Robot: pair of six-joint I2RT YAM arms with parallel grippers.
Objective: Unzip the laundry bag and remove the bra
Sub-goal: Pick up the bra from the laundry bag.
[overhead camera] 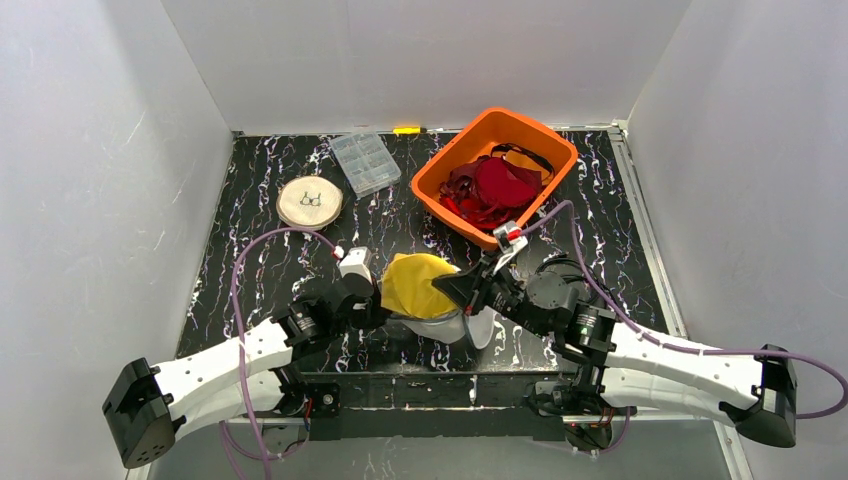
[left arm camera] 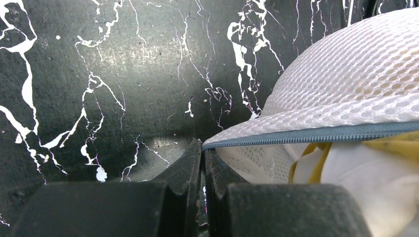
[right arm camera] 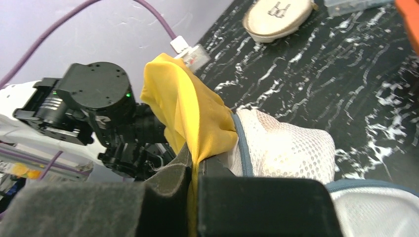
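My left claw (left arm camera: 202, 148) is pressed together on the zipper edge (left arm camera: 316, 134) of the laundry bag (overhead camera: 455, 325), which sits at 6 o'clock on the table (overhead camera: 260, 180), I reckon to pin it down and hold the mouth open. My right claw (right arm camera: 193, 160) is pinching a fold of the yellow bra (overhead camera: 415, 283), which stands partly out of the bag's mouth toward 12 o'clock, the rest inside. The bag looks unzipped enough, so next is lifting the bra clear, perhaps toward the orange bin (overhead camera: 495, 175) at 1 o'clock; a strap could snag and drag the bag.
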